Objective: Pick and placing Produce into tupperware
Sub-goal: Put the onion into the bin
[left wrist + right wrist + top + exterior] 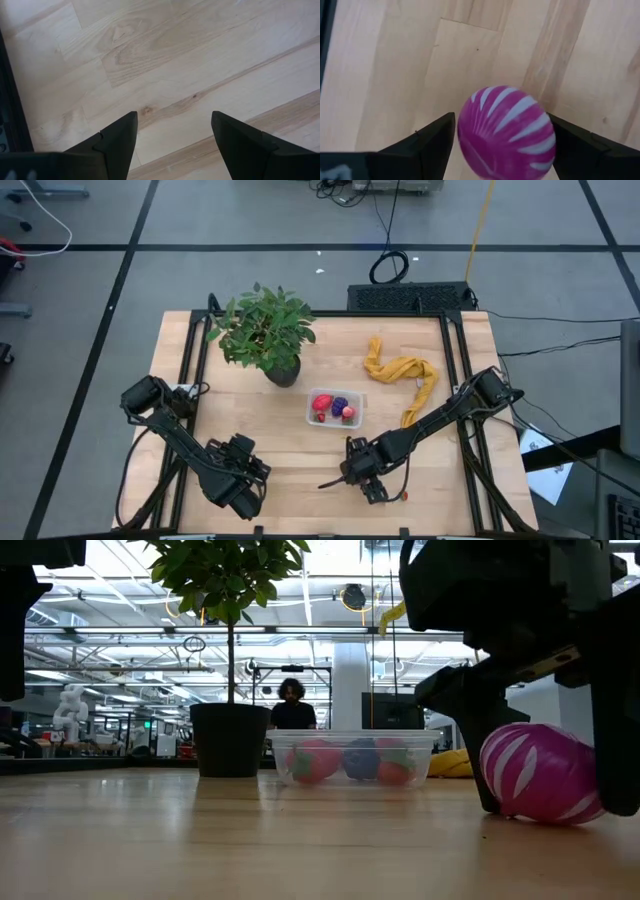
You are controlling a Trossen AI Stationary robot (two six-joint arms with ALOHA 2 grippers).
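A magenta toy fruit with pale stripes [506,132] lies on the wood near the table's near edge, between the fingers of my right gripper [502,150], which reaches down over it [365,478]. In the high view the gripper hides this fruit. The clear tupperware [358,402] stands at the table's middle and holds a red piece [321,404], a purple one [340,402] and a pink one [349,414]. My left gripper [175,135] hangs open over bare wood at the near left [240,480]. My right gripper is closing on the magenta fruit between its two fingers, one finger [437,142] at one flank [462,130] and the other [485,755] at the opposite flank. The fingers come from above, pointing down. The fruit's underside [540,818] rests on the table.
A potted leafy plant [265,330] stands far left of the tupperware, and a mustard-yellow cloth [405,375] lies to its far right. Black rails [190,360] run along the table's sides. Bare wood lies between the two grippers. A person [292,705] sits in the room beyond.
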